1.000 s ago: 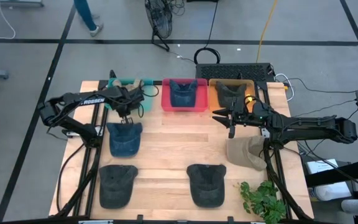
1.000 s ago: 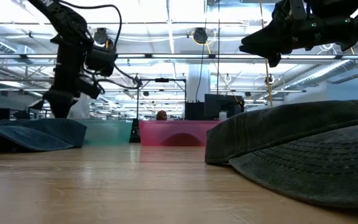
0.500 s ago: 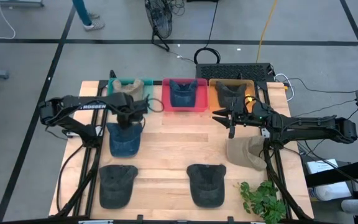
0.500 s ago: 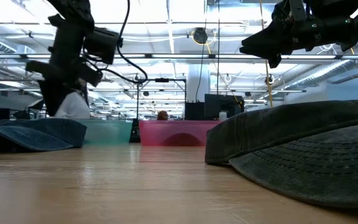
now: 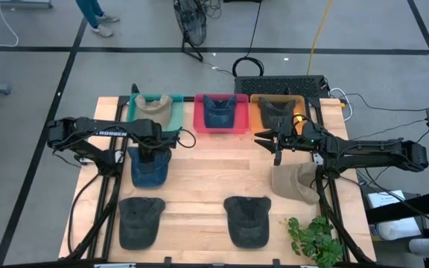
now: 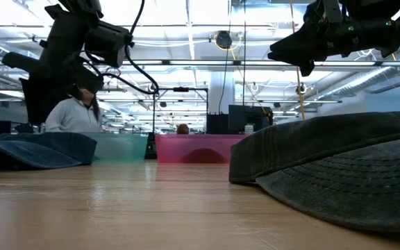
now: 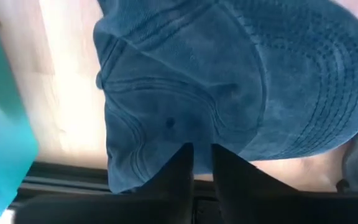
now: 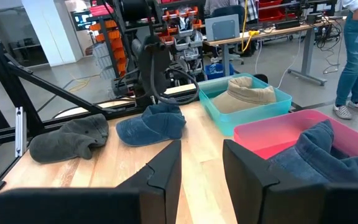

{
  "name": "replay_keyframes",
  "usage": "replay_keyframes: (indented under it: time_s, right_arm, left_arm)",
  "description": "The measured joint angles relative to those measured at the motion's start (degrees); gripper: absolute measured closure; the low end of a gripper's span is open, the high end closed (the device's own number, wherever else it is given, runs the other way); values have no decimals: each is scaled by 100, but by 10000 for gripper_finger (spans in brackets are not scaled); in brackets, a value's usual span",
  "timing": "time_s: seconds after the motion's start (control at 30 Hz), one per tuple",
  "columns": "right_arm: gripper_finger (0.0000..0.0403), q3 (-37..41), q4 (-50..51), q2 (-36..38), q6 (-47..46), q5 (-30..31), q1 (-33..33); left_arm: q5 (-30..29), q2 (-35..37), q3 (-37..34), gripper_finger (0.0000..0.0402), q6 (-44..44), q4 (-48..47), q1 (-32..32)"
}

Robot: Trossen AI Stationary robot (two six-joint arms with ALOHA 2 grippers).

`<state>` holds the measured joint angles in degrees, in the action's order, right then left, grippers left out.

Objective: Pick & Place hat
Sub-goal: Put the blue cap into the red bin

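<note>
A blue hat (image 5: 149,173) lies crown up on the table's left half, just near of the teal bin (image 5: 135,112), which holds a beige hat (image 5: 155,106). My left gripper (image 5: 153,153) hangs right above the blue hat's crown (image 7: 185,99), pointing down, its fingers a narrow gap apart. I cannot tell whether they touch the cloth. My right gripper (image 5: 263,141) hovers open and level over the table in front of the orange bin (image 5: 255,112), with nothing between its fingers (image 8: 201,146).
A pink bin (image 5: 199,119) holds a blue hat and the orange bin a dark one. A beige hat (image 5: 295,182) lies at the right, two dark grey hats (image 5: 140,220) (image 5: 247,221) near the front edge, and a plant (image 5: 315,240) at the front right. A person (image 6: 71,114) sits beyond the table.
My left gripper has swung from over the teal bin toward the table's near edge and now hangs over the blue hat. It has tipped to point less steeply down. The beige hat stays in the teal bin.
</note>
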<state>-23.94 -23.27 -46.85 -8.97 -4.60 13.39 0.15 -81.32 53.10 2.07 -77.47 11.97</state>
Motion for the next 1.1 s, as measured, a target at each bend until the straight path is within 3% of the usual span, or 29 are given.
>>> replay_keyframes:
  time_s: [0.23,0.4,0.6,1.1]
  right_arm:
    - [305,0,-2,0,16,-13,0]
    - [305,-1,-2,0,18,-13,0]
    - [305,-2,-2,0,20,-15,0]
    - [305,-2,-2,1,20,-15,0]
  left_arm:
    - [-17,0,0,257,-114,-46,-44]
    - [-22,0,0,230,-70,72,-44]
    - [92,0,0,231,-162,237,-48]
    - [81,0,-2,249,-1464,383,-48]
